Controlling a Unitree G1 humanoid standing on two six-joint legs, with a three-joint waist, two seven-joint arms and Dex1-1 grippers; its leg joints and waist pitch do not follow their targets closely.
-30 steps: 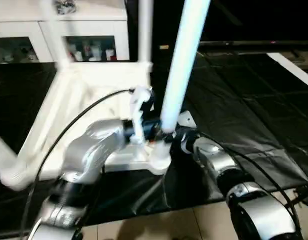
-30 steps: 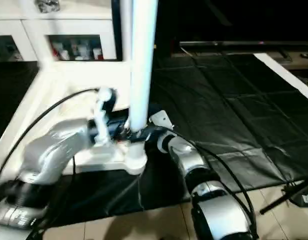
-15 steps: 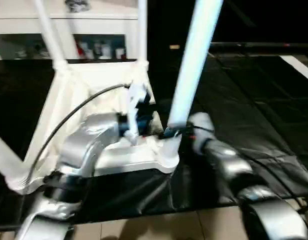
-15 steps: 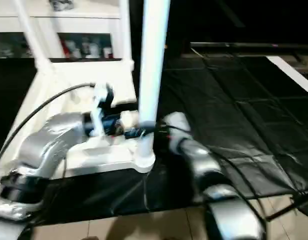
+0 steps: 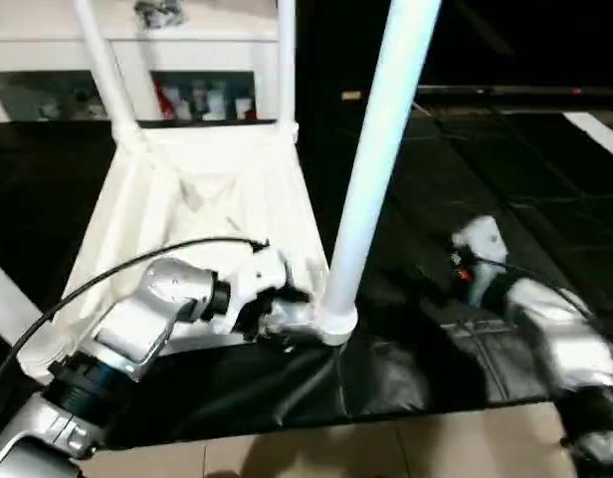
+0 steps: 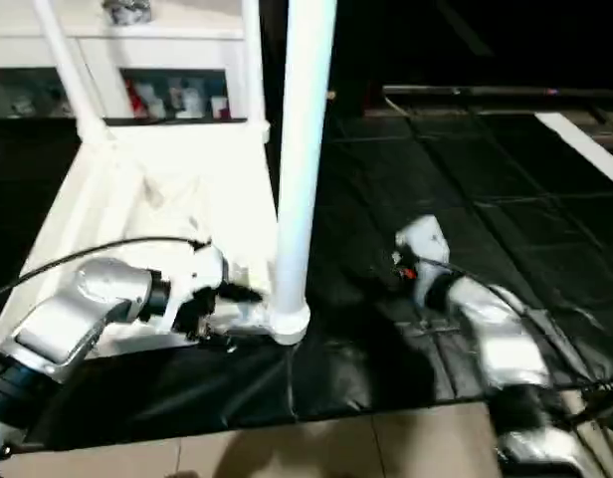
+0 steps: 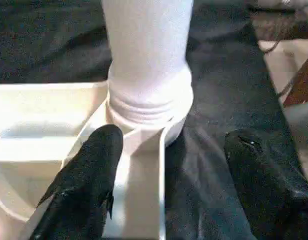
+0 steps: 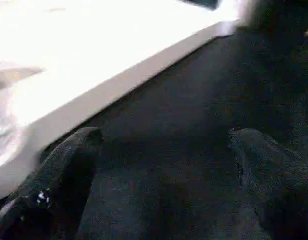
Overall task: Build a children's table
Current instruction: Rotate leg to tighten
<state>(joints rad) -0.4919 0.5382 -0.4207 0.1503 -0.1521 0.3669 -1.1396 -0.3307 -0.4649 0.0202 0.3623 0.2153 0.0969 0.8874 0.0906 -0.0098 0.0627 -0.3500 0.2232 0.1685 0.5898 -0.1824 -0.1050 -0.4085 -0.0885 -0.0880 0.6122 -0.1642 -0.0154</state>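
The tabletop (image 5: 202, 214) lies upside down on the black mat (image 5: 506, 169), ribbed side up, with legs standing in its corner sockets; the nearest leg (image 5: 371, 169) rises from the socket (image 5: 334, 321) at the near-right corner, at about five o'clock on the tabletop. The left gripper (image 7: 166, 187) sits low at that corner, at nine o'clock from the leg's base, fingers (image 7: 86, 185) spread and straddling the tabletop's edge rib just below the socket — gripping nothing that can be seen. The right gripper (image 8: 164, 180) hangs over the mat at three o'clock from the leg, well apart from it, jaws wide and empty. The risk, as I judge it: nothing holds this leg, so if it is only partly seated it could tilt or drop out — a nudge from the left gripper or its cable (image 5: 117, 274) against the corner would be enough.
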